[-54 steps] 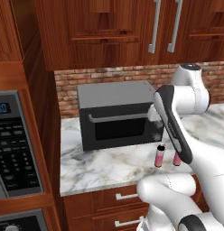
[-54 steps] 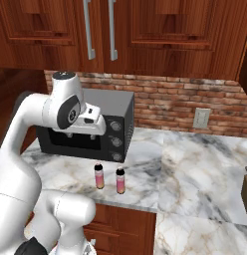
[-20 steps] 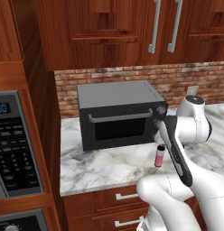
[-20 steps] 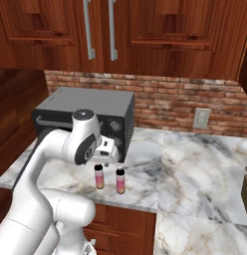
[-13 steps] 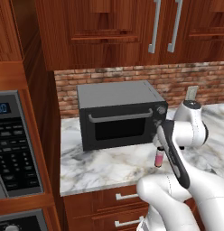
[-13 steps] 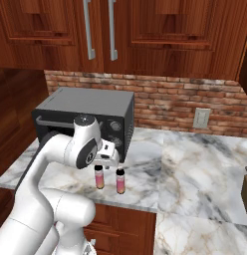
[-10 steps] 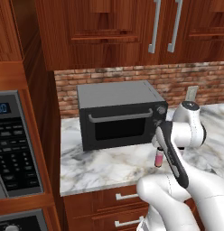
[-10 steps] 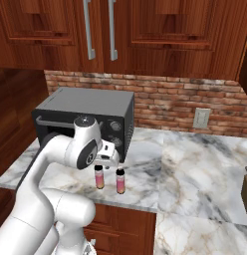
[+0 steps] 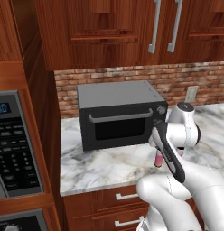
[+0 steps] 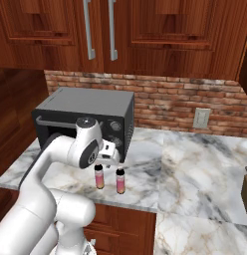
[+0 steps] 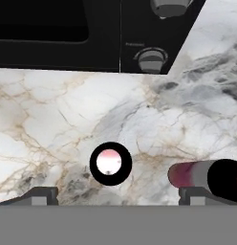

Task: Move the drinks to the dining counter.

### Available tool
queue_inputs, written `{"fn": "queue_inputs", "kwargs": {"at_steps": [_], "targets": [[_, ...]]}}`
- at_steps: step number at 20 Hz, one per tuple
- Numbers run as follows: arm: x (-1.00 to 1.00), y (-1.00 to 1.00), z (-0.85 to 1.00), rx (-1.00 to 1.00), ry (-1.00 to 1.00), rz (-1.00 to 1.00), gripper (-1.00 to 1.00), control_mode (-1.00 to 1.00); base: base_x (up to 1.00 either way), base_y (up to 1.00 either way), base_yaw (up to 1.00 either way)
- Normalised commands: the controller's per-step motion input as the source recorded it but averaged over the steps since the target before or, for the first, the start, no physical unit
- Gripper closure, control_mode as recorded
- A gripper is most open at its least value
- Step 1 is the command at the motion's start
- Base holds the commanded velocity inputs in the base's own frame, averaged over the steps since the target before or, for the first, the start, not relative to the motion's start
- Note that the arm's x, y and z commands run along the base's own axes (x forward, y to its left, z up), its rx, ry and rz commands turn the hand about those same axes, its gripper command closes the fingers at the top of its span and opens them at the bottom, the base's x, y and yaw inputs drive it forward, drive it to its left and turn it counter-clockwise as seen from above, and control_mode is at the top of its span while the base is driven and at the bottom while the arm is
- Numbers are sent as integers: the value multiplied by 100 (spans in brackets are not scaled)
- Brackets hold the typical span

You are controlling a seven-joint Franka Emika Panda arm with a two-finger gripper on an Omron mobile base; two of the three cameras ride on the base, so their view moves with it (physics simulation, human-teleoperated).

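Two drinks stand side by side on the brick-backed marble counter point(image 10: 195, 164), in front of the black toaster oven point(image 10: 85, 119). In the right base view the left drink point(image 10: 99, 177) is directly under my hand, and the right drink point(image 10: 120, 181) stands just beside it. My gripper point(image 11: 118, 196) is open and points straight down. Its fingertips point(image 11: 39, 196) stand wide on either side of the left drink's black cap point(image 11: 111, 163), and the other drink point(image 11: 206, 176) shows beside the far finger. One drink point(image 9: 158, 159) peeks past my forearm. The dining counter is out of view.
The toaster oven point(image 9: 118, 115) sits close behind the bottles, its knobs point(image 11: 151, 60) near the hand. A wall outlet point(image 10: 201, 118) is on the brick. A built-in oven panel point(image 9: 14, 144) stands at far left. A knife block point(image 10: 246, 191) is at the right edge.
The arm has swung down from in front of the toaster oven, bringing the hand low over the left drink. Over the last second it sank a little more. The jaws stayed open.
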Motion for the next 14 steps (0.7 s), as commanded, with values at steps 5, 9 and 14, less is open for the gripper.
{"fn": "queue_inputs", "kwargs": {"at_steps": [5,9,14], "targets": [[18,0,-12,0,0,0,-100,-100,0,0,0],[2,0,-13,0,0,0,-100,-100,0,0,0],[0,0,-17,0,0,0,-100,-100,0,0,0]]}}
